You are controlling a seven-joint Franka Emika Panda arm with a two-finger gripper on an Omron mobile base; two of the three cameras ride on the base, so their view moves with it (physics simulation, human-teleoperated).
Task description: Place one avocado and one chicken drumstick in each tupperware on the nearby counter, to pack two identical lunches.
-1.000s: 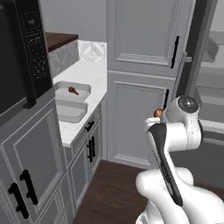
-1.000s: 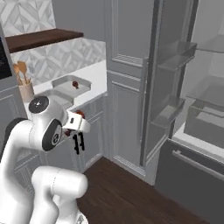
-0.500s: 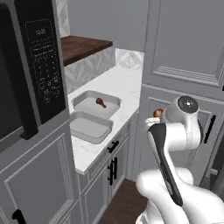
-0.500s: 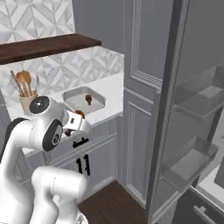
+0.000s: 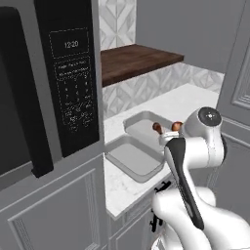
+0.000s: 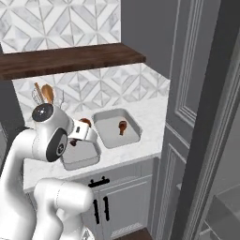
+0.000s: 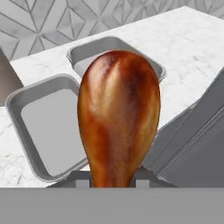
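The gripper [image 7: 114, 177] is clenched on a glossy reddish-brown teardrop chicken drumstick [image 7: 118, 116], gripping it by its narrow lower end so the fat end stands up in the hand view. In the base views the same held drumstick [image 6: 85, 123] sits at the arm's wrist, above the front edge of the white marbled stone table [image 6: 145, 112]. Two shallow light-grey rectangular tupperware trays lie side by side on the table, just beside each other. The nearer tray [image 5: 134, 157] looks bare inside. The farther tray [image 6: 116, 129] holds a second reddish-brown drumstick [image 6: 122, 125] on its floor. Above the table runs a dark brown wooden shelf [image 6: 70, 58] against a grey-and-white patterned tile wall [image 6: 93, 89]. A black microwave panel [image 5: 66, 78] stands at the left of the left base view.
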